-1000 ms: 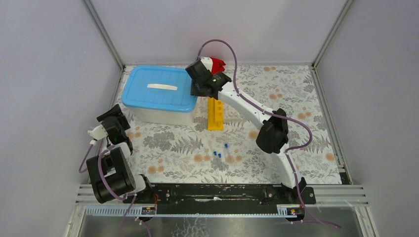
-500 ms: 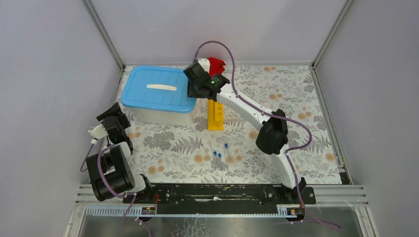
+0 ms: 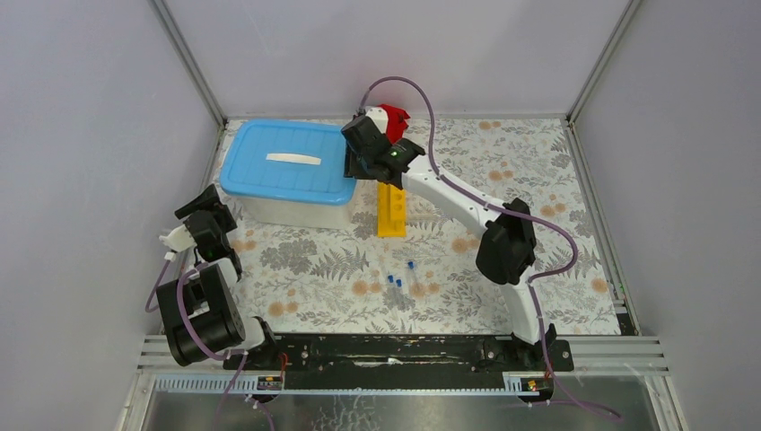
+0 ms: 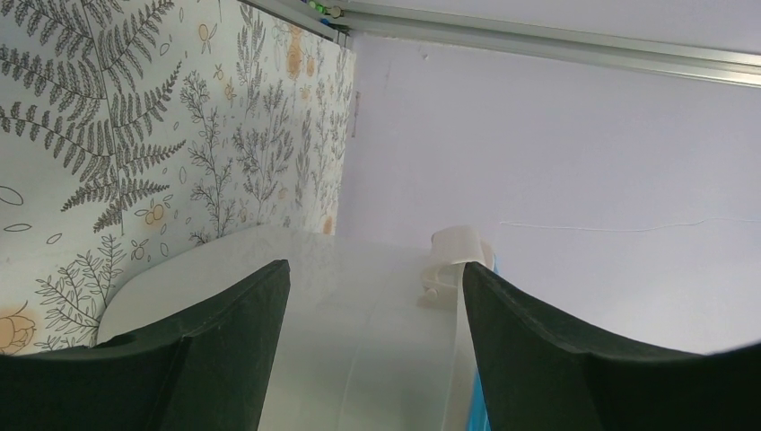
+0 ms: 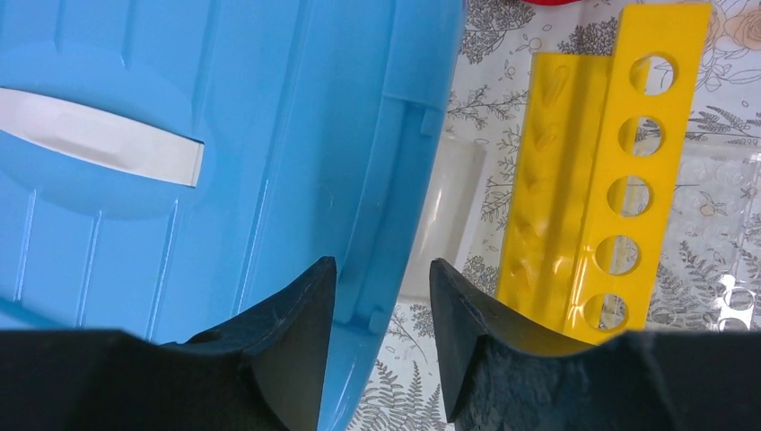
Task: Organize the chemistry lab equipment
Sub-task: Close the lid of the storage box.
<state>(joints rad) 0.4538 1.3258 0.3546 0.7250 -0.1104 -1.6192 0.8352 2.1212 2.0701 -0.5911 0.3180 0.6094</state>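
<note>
**Worktop** (image 3: 556, 189): patterned sheet carrying the lab set.

**White blue-lidded tub** (image 3: 287, 171): stands at the far left with its lid on.

**Right arm** (image 3: 449, 193): reaches across to the tub's right rim. Over the last second its elbow has swung slightly outward. The right jaws have parted from a narrower set to a moderate gap. In the wrist view they straddle the lid's right edge, and no contact with it can be made out.

**Left arm** (image 3: 205, 305): folded at the near left and unmoved. The left jaws are wide and empty, facing the tub's white wall.

**Long yellow holed rack** (image 3: 390, 211): lies just beside the tub's right side, partly under the right wrist.

**Clear tube holder** (image 5: 713, 224): lies on the rack's other side.

**Small blue-capped tubes** (image 3: 393, 281): lie loose on the worktop nearer the arm bases, apart from the rack.

**Reading:** the widening suggests either a release of the lid edge or a fresh approach to it. The lid is on and the tubes are unsorted, so the task appears to be at an early stage.
</note>
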